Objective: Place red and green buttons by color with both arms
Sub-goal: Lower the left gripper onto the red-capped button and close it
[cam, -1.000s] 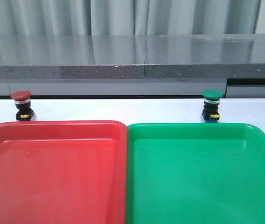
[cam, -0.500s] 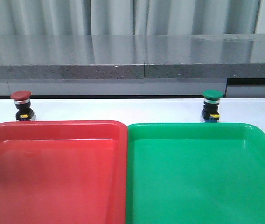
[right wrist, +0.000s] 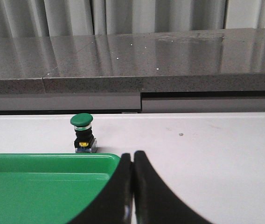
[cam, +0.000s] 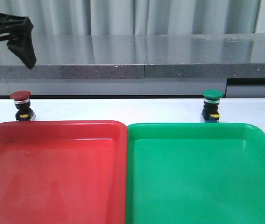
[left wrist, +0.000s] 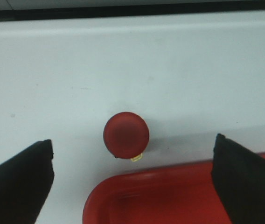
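The red button stands upright on the white table just behind the red tray. My left gripper hangs open well above it at the far left. In the left wrist view the button's dark red cap lies between the wide-apart fingers, untouched, with the left gripper empty. The green button stands behind the green tray. It also shows in the right wrist view. My right gripper is shut and empty, above the table by the tray's right corner.
The red tray's corner lies under the left gripper. The green tray sits beside the right fingers. A grey stone ledge runs along the back of the white table.
My left gripper has come into the front view at the top left, above the red button. The buttons and trays have not moved.
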`<state>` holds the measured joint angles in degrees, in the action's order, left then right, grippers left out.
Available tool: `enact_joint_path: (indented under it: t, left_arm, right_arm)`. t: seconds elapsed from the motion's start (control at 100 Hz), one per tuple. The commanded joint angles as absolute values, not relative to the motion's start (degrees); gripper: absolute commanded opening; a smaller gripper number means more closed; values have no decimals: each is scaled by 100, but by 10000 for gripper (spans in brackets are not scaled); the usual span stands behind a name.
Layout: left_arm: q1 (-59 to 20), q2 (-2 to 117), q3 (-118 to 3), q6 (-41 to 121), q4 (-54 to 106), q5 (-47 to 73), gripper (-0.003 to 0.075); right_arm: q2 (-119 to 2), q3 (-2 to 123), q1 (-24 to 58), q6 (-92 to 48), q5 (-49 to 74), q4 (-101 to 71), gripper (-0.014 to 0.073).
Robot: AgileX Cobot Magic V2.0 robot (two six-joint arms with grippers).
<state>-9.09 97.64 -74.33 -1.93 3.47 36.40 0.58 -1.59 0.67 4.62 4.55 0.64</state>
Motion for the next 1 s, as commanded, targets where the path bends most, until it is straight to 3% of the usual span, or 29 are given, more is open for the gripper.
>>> enact_joint_path:
  t: [0.0,0.72,0.87,0.99]
  left_arm:
    - [-942,9773,-7785,-205,348,3361,640]
    - [-942,10646,-7877,-215,348,2926,631]
    - [-942,10646,-7877,-215,348,2936,540]
    - [-942,10646,-7877,-215,348,2936,414]
  right_arm:
    - [182,-73,81,469,-47,114,-58]
    - [182,-73,81,469,-47,114,-58]
    - [182,-73,81,469,-47,114,-58]
    - [182,-73,81,469,-47,114,-58]
